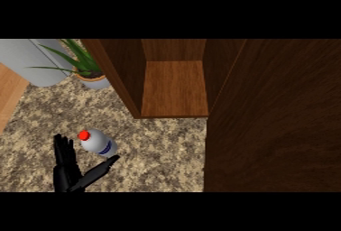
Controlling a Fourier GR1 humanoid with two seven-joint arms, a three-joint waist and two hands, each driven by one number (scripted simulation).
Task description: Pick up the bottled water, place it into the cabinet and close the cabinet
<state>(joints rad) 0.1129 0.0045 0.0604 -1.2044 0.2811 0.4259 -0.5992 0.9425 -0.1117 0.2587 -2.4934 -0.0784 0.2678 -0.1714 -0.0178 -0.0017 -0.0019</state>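
Bottle on the speckled counter, red cap up-left | left hand spread wide, bottle sitting between fingers and thumb, thumb tip just beside it | cabinet open, up-right, well apart

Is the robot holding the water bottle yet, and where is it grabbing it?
Not yet. The left hand is open, its fingers and thumb on either side of the bottled water on the counter, near its lower body, not closed on it.
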